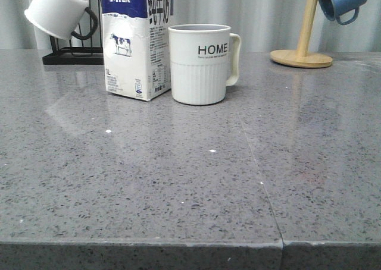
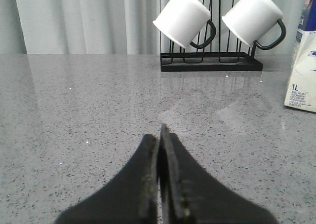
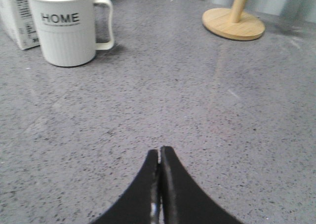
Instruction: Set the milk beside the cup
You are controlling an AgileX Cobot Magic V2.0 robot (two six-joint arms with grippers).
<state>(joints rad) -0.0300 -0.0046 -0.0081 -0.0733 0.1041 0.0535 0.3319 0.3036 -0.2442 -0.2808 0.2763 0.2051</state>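
Note:
The milk (image 1: 136, 41), a tall white carton with a dark blue top and a cow picture, stands upright on the grey table, touching or nearly touching the left side of the cup (image 1: 200, 63). The cup is a white mug with "HOME" lettering, a smooth lower half and its handle to the right. The cup also shows in the right wrist view (image 3: 65, 26), with the carton's edge (image 3: 17, 18) beside it. The carton's corner shows in the left wrist view (image 2: 302, 71). My left gripper (image 2: 161, 135) and right gripper (image 3: 161, 152) are shut, empty, low over the table and well back from both.
A black rack (image 2: 211, 62) holds two plain white mugs with black handles (image 2: 183, 18) at the back left. A wooden mug tree (image 1: 302, 55) with a blue mug (image 1: 343, 0) stands at the back right. The table's front edge (image 1: 190, 244) is near.

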